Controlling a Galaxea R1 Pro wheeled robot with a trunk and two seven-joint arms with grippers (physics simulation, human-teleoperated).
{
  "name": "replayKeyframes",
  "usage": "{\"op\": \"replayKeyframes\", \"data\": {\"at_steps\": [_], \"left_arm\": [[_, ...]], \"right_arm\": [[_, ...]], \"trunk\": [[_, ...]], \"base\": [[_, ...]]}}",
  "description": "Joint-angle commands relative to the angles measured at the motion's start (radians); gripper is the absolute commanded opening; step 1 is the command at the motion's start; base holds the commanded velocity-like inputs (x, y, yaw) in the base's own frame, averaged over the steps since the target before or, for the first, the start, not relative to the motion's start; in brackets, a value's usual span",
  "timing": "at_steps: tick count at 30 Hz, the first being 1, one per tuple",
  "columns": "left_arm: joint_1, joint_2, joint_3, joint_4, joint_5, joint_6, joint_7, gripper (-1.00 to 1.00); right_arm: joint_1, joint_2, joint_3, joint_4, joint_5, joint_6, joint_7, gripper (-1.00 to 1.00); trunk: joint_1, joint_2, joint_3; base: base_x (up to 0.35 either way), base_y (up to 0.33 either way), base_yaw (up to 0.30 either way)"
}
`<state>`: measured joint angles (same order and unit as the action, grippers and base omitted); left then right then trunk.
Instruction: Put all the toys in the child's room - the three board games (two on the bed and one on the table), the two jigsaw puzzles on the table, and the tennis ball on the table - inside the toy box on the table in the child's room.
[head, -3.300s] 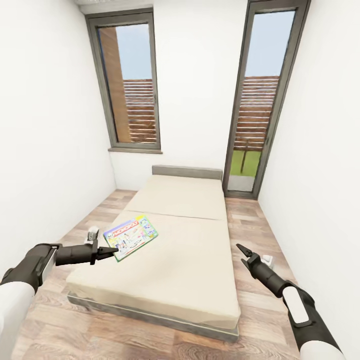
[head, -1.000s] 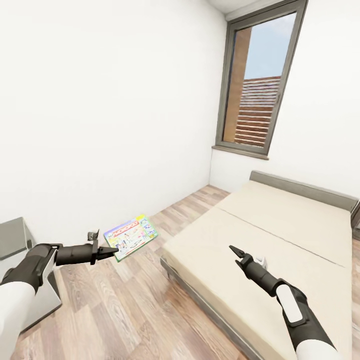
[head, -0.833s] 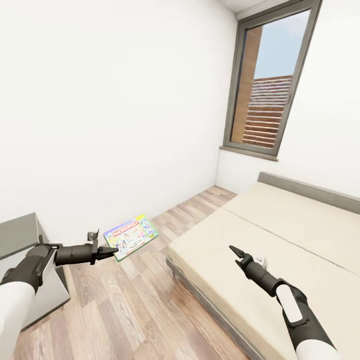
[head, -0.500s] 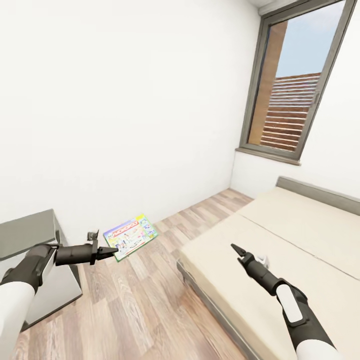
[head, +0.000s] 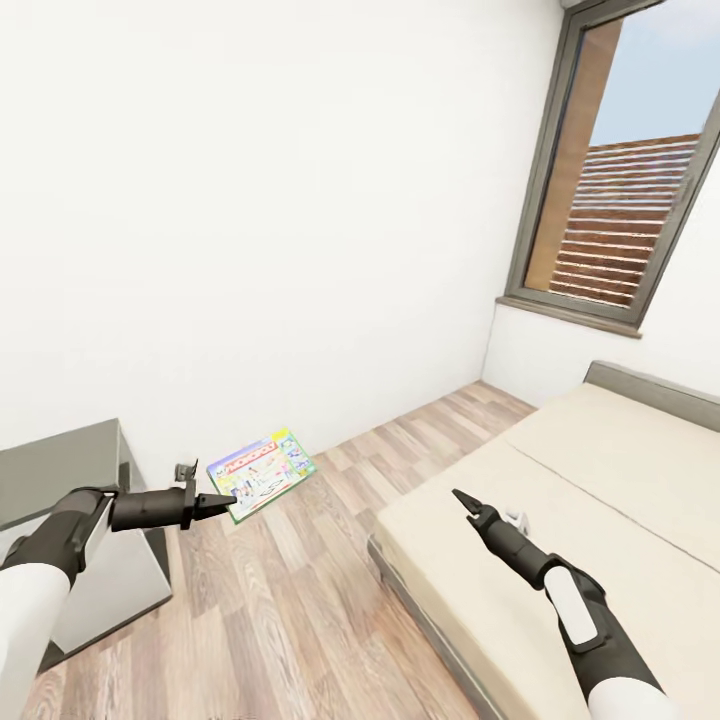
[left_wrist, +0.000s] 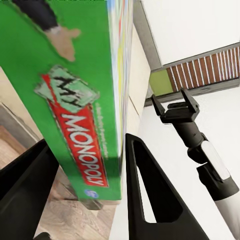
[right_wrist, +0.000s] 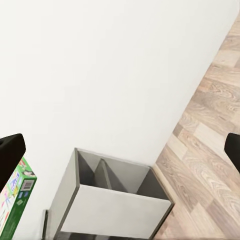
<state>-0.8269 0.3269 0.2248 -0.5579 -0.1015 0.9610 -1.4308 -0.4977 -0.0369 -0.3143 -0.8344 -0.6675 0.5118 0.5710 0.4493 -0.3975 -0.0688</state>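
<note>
**Operator:** Fingers (left_wrist: 150, 190) on my left gripper (head: 222, 503) are pinched onto one edge of the Monopoly board game (head: 261, 475); in the left wrist view the box (left_wrist: 75, 95) sits between the two dark prongs, green side showing. It is held out flat over the wood floor (head: 290, 610), near the left wall.

**Observer:** And the right?

**Operator:** My right gripper (head: 462, 500) carries nothing, its prongs spread apart, hanging over the near left corner of the bed (head: 560, 480). From the left wrist camera I can see the right gripper (left_wrist: 176, 106) splayed as well.

**Observer:** Which step are you on?

**Operator:** Carrying, I'd say. One game is in hand and I'm between bed and table. The grey side unit (head: 70, 520) is at my near left, below my left arm; the right wrist camera shows the unit's (right_wrist: 110, 205) open compartments against the white wall.

**Observer:** Next?

**Operator:** Find the toy box, which I can't see from here. That probably means turning further left while keeping the box level, since a one-edge pinch could let it swing or slip.
</note>
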Motion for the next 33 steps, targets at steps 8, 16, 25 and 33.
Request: {"op": "replayKeyframes", "data": {"at_steps": [8, 16, 25, 33], "left_arm": [[-0.001, 0.000, 0.005, -0.001, -0.007, 0.012, -0.009, -1.00], [-0.001, 0.000, 0.005, -0.001, -0.008, 0.012, -0.008, -1.00], [-0.001, 0.000, 0.005, -0.001, -0.009, 0.012, -0.008, -1.00], [-0.001, 0.000, 0.005, -0.001, -0.009, 0.012, -0.008, -1.00]], "right_arm": [[-0.001, 0.001, 0.001, 0.000, -0.006, 0.008, 0.000, 1.00], [-0.001, 0.001, 0.001, 0.000, -0.010, 0.008, -0.044, 1.00], [-0.001, 0.001, 0.001, 0.000, -0.012, 0.010, -0.085, 1.00], [-0.001, 0.002, 0.001, 0.000, -0.012, 0.010, -0.086, 1.00]], "trunk": [[0.001, -0.002, -0.013], [0.001, -0.002, -0.023], [0.001, -0.002, -0.034], [0.001, -0.002, -0.044]], "base": [[0.013, 0.000, 0.192], [0.000, 0.000, 0.197], [0.021, 0.000, 0.198], [0.161, 0.000, 0.198]]}}
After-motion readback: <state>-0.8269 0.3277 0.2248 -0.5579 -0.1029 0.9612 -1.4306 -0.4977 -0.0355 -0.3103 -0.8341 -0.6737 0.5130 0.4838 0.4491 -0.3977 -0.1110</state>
